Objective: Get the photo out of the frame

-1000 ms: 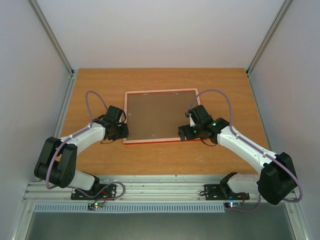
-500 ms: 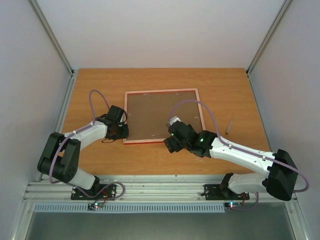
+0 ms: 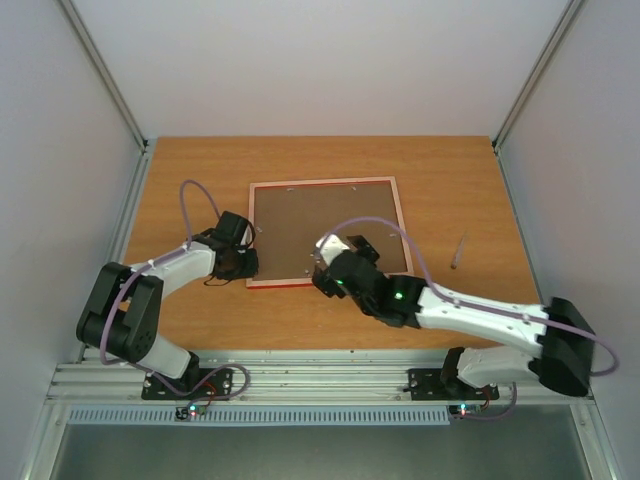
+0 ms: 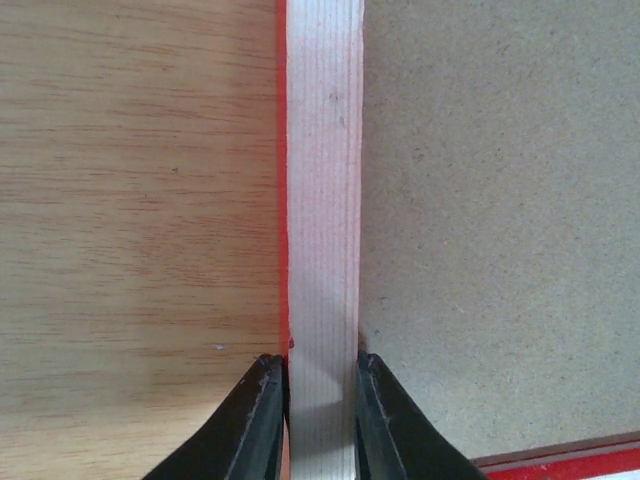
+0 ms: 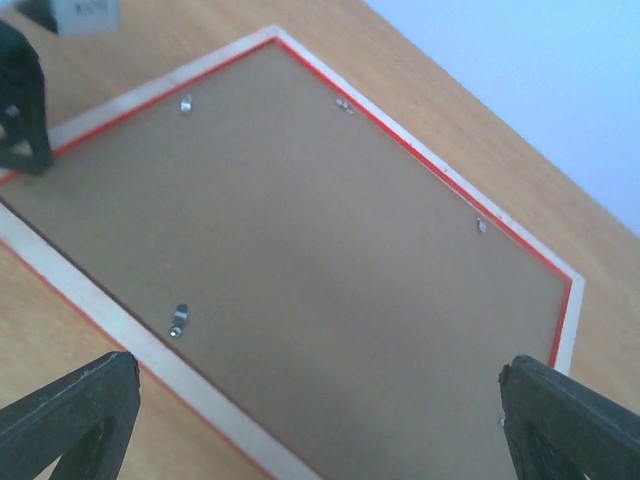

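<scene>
- Black fingers (image 4: 262, 410) of the left gripper (image 4: 322, 400) are pinching the pale rail of the thin red rectangular picture frame (image 4: 322, 200).
- The right gripper (image 5: 318, 372) is hovering, fingers wide apart, over the brown fibreboard backing (image 5: 330, 250).
- The frame is lying face down on the wooden table (image 3: 200, 180), with the photo out of sight.
- A white label (image 5: 85, 12) is showing, too blurred to read.

Wood-grain worktop (image 3: 450, 170) at centre, enclosed by a plain white back wall (image 3: 320, 60) above and white side walls (image 3: 50, 150) at left and right. Metal posts (image 3: 108, 75) slant through the upper corners. Aluminium rail (image 3: 330, 375) along the bottom.

The wooden table (image 3: 200, 320) carries 2 things: the frame (image 3: 320, 182), face down at centre, and a thin grey stick (image 3: 458, 252) at centre right.
</scene>
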{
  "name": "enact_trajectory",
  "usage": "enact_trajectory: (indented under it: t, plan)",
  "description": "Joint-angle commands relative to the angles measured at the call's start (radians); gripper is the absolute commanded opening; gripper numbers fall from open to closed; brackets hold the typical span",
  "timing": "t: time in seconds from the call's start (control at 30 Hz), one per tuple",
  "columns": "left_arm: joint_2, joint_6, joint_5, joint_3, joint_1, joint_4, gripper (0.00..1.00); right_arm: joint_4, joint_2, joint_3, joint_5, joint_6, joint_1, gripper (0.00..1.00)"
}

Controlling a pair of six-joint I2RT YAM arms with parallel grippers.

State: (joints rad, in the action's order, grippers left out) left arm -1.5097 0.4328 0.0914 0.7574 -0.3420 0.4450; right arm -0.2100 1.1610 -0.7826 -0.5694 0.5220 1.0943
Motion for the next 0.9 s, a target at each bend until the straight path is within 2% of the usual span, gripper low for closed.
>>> enact_trajectory:
  t: [0.0,0.17,0.37,0.87]
  plan:
    - [0.030,-0.014,0.019,-0.020,-0.004,-0.031,0.18,-0.076,0.187,-0.144,-0.041,0.098,0.008,0.97]
    - [0.050,-0.014,0.021,-0.029,-0.003,-0.032,0.15,0.111,0.159,-0.027,0.058,0.117,0.016,0.97]
    - [0.060,-0.014,0.039,-0.029,-0.003,-0.034,0.12,0.141,0.157,0.026,0.189,0.149,0.028,0.96]
    - [0.128,-0.005,0.050,-0.048,-0.003,-0.036,0.05,0.255,0.407,0.010,0.000,0.325,0.161,0.98]
